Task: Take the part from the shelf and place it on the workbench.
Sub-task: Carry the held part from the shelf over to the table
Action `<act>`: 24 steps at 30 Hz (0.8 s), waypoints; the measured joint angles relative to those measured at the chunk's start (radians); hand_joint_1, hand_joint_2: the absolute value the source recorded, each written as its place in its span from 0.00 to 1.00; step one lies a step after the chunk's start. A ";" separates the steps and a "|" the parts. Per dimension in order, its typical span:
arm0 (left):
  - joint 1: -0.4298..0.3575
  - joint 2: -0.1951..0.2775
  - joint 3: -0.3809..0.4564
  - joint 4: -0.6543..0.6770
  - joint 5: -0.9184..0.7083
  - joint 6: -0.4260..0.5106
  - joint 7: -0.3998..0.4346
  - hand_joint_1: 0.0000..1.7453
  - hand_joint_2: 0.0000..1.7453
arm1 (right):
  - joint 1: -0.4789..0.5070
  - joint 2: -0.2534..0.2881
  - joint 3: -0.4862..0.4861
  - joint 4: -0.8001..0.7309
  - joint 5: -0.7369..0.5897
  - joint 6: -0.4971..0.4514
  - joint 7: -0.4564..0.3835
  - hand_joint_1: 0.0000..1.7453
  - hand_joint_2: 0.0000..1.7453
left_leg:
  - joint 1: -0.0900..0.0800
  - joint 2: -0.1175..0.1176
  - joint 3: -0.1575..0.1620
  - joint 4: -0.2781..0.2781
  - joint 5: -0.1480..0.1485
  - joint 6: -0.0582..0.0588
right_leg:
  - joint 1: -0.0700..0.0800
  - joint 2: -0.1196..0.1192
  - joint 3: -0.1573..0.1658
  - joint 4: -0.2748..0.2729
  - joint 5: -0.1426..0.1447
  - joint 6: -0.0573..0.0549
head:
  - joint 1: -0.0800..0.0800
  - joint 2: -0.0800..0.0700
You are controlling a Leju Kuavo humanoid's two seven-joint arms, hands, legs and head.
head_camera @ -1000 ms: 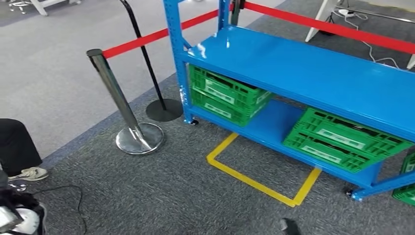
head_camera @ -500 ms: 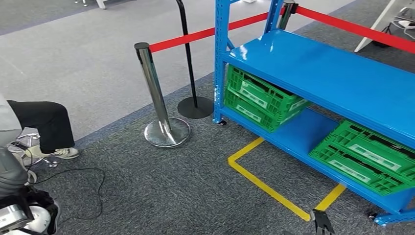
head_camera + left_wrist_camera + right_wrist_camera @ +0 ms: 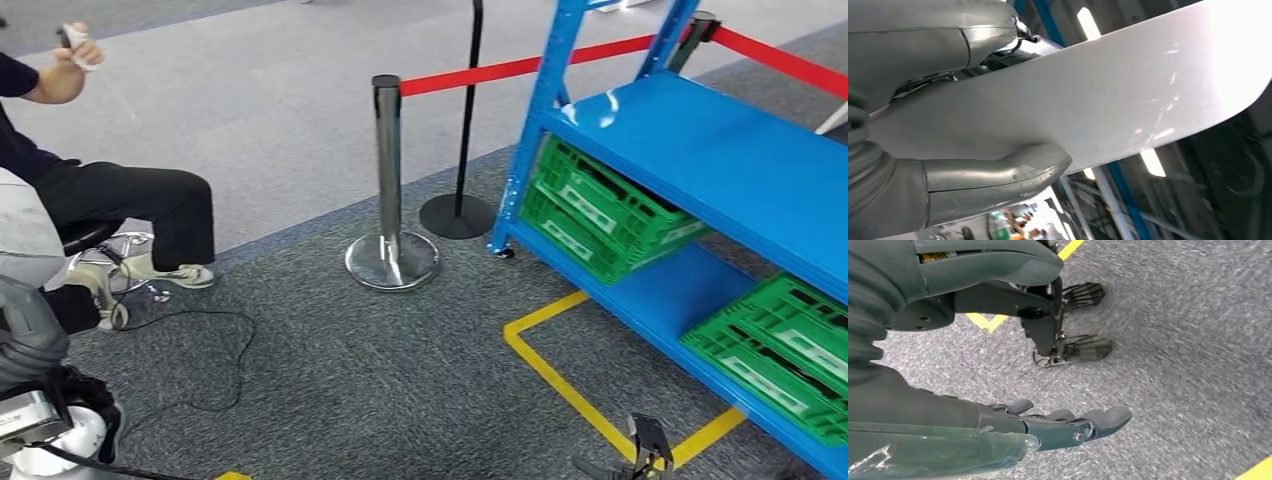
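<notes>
Blue steel shelf (image 3: 700,150): stands at the right of the head view; green slatted plastic crates (image 3: 600,205) sit on its lower level; top deck bare where visible.
Grey carpet floor (image 3: 380,360): carries yellow tape marking (image 3: 560,375) beside the shelf.
Chrome barrier post with red belt (image 3: 388,180): stands near the shelf's corner.
Seated person (image 3: 120,200): at the left, well apart from the shelf.
White flat panel part (image 3: 1128,95): off the shelf, carried.
Left hand (image 3: 998,115): grips the part, thumb across one face.
Right hand (image 3: 1058,427): holds nothing, fingers extended loosely above the carpet.
Step, judged: transport stage.
Next move, judged: locate the workbench, approach it, lower the part flat.
</notes>
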 joint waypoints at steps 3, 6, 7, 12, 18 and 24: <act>-0.005 0.005 -0.006 0.009 0.009 -0.005 0.029 1.00 1.00 | 0.001 0.000 0.008 0.000 -0.010 -0.001 0.003 0.00 1.00 | 0.004 -0.032 -0.002 -0.002 0.004 0.019 | -0.007 0.059 -0.029 0.064 -0.045 0.014 | 0.002 0.000; -0.008 0.009 -0.014 0.021 0.016 -0.020 0.058 1.00 1.00 | 0.010 0.000 0.013 0.000 -0.019 -0.003 0.006 0.00 1.00 | 0.002 -0.069 -0.005 -0.002 0.006 0.029 | -0.008 0.117 -0.126 0.260 -0.128 0.013 | 0.005 0.000; -0.007 0.011 -0.016 0.026 0.018 -0.030 0.079 1.00 1.00 | 0.013 0.000 0.014 0.000 -0.023 -0.004 0.007 0.00 1.00 | 0.001 -0.084 -0.005 -0.002 0.006 0.030 | -0.007 0.120 -0.147 0.294 -0.130 0.011 | 0.005 0.000; -0.005 0.022 -0.019 0.045 0.013 -0.049 0.142 1.00 1.00 | 0.018 0.000 0.028 -0.002 -0.038 -0.002 0.009 0.00 1.00 | 0.002 -0.153 -0.008 0.001 0.011 0.022 | -0.011 0.200 -0.050 0.053 0.008 -0.003 | 0.004 0.000; -0.003 0.026 -0.018 0.050 0.046 -0.028 0.098 1.00 1.00 | 0.016 0.000 0.053 -0.005 -0.043 -0.002 0.013 0.00 1.00 | 0.007 -0.145 -0.044 0.033 -0.003 -0.012 | -0.009 0.170 -0.023 -0.001 0.025 -0.022 | 0.000 0.000; -0.003 0.031 -0.018 0.050 0.115 -0.066 0.095 1.00 1.00 | 0.017 -0.001 0.071 -0.007 -0.053 -0.005 0.019 0.00 1.00 | 0.006 -0.055 -0.140 0.251 -0.084 -0.022 | -0.005 0.079 -0.019 -0.006 0.023 -0.032 | -0.006 0.000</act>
